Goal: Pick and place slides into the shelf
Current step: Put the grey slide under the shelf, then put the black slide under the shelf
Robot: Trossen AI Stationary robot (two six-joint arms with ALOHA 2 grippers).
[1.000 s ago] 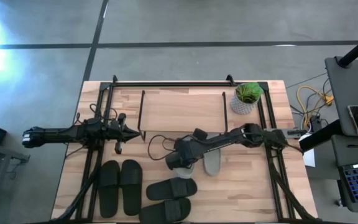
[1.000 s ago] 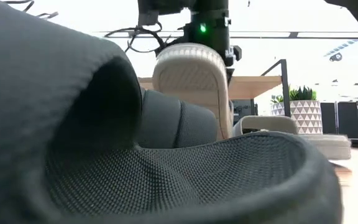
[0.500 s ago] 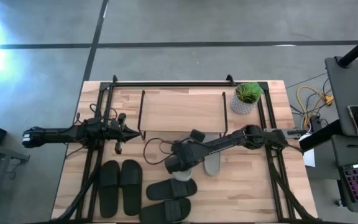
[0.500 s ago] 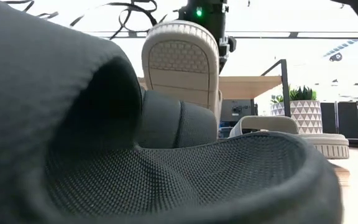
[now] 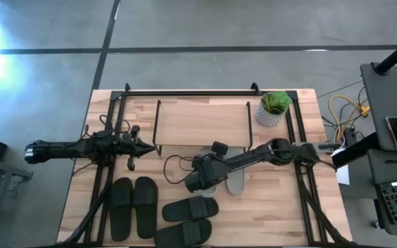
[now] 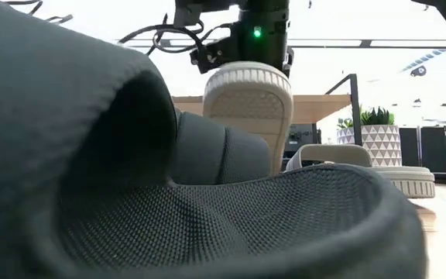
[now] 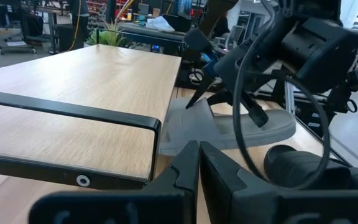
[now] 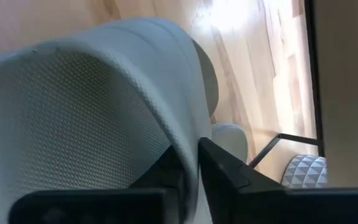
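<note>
My right gripper [image 5: 200, 179] is over the middle of the table, shut on a pale grey slide [image 6: 246, 116] that hangs below it with its sole turned toward the near edge. The second pale grey slide [image 5: 235, 180] lies flat on the table just to the right. The black pair [image 5: 133, 205] and the dark olive pair [image 5: 188, 219] lie near the near edge. One dark slide [image 6: 91, 155] fills the front of the low view. The shelf [image 5: 202, 122] stands on the far half of the table. My left gripper [image 5: 147, 147] waits, shut, at the shelf's left end. My right gripper holds the pale grey slide by its broad strap [image 8: 179, 134], pinched between the two fingers [image 8: 229, 168], which come from above. The slide hangs slightly tilted below the gripper, near end up. Its lower end is hidden behind the dark slide in the low view.
A potted plant in a white patterned pot [image 5: 273, 108] stands at the shelf's right end. Black frame rails [image 5: 105, 172] run along the table's left and right sides. A loose cable [image 5: 174, 165] loops beside the right gripper. Bare wood lies to the right of the grey slide.
My right gripper raised the hanging grey slide and swung it toward the table's left, then lowered it and brought it back to the right. The slide now hangs about where it hung a second ago, still gripped. The left arm kept still.
</note>
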